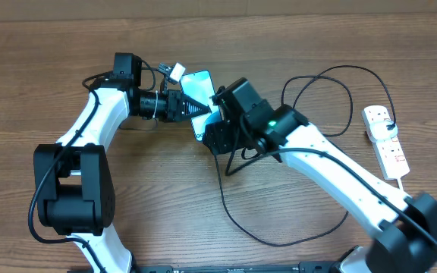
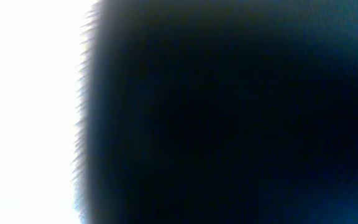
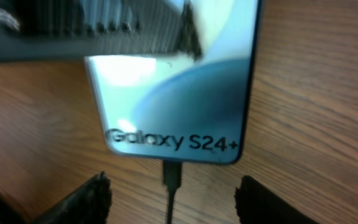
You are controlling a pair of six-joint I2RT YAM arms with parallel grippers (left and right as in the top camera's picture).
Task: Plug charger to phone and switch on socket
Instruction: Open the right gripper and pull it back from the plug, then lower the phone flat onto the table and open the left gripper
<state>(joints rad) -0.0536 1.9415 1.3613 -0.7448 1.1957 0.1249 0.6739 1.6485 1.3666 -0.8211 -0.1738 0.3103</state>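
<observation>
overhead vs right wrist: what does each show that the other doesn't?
Overhead only: the socket at far right, both arms, and the charger looping across the table. Right wrist only: the "Galaxy S24+" text and the charger's tip at the bottom edge of the phone, between the open right hand's fingers. Both: phone and wood table.

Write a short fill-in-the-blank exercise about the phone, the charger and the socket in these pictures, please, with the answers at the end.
1. The phone shows the words "Galaxy ____" on its screen.
2. The tip of the charger sits at the phone's edge, between the fingers of the right gripper, whose jaws are ____.
3. The socket lies on the table on the side of the ____ arm.
Missing words: S24+; open; right.
</observation>
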